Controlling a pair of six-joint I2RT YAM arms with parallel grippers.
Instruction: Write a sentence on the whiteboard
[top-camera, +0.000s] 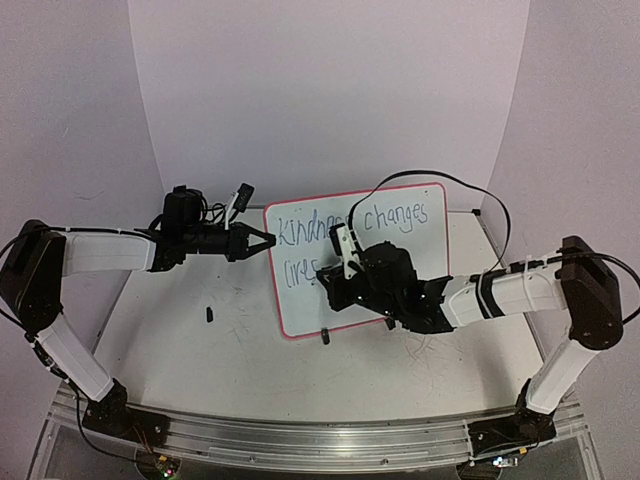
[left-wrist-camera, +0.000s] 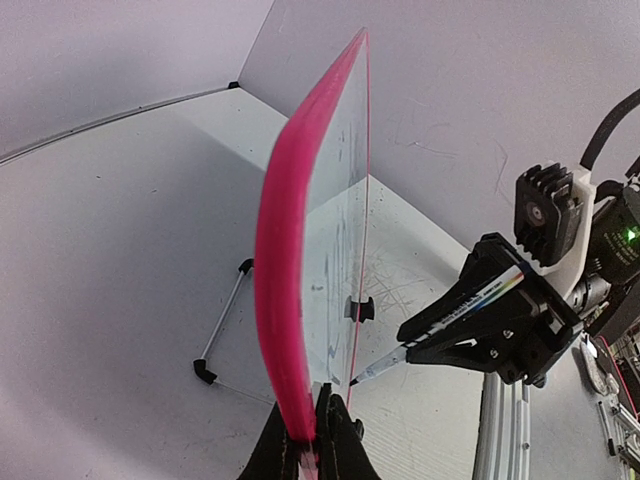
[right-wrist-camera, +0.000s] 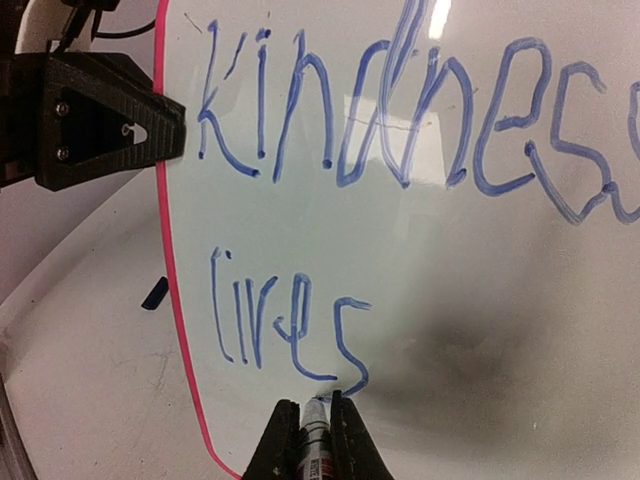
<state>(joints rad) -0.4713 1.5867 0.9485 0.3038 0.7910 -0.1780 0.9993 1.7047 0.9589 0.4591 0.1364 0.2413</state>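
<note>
The whiteboard (top-camera: 435, 255) stands upright at the table's middle, pink-red framed. The sentence (top-camera: 395, 218) is in blue: "Kindness changes", with "lives" (right-wrist-camera: 285, 325) below it. My left gripper (top-camera: 268, 240) is shut on the board's left edge, and the pink frame (left-wrist-camera: 285, 250) runs up from between its fingers (left-wrist-camera: 318, 425). My right gripper (top-camera: 335, 275) is shut on a marker (right-wrist-camera: 316, 440). The marker tip touches the board at the foot of the "s". The marker also shows in the left wrist view (left-wrist-camera: 385, 365).
A small black cap (top-camera: 210, 315) lies on the table left of the board. A black clip foot (top-camera: 325, 335) sits under the board's front edge, and a wire stand (left-wrist-camera: 225, 320) props it behind. A black cable (top-camera: 450, 185) loops over the board's right top.
</note>
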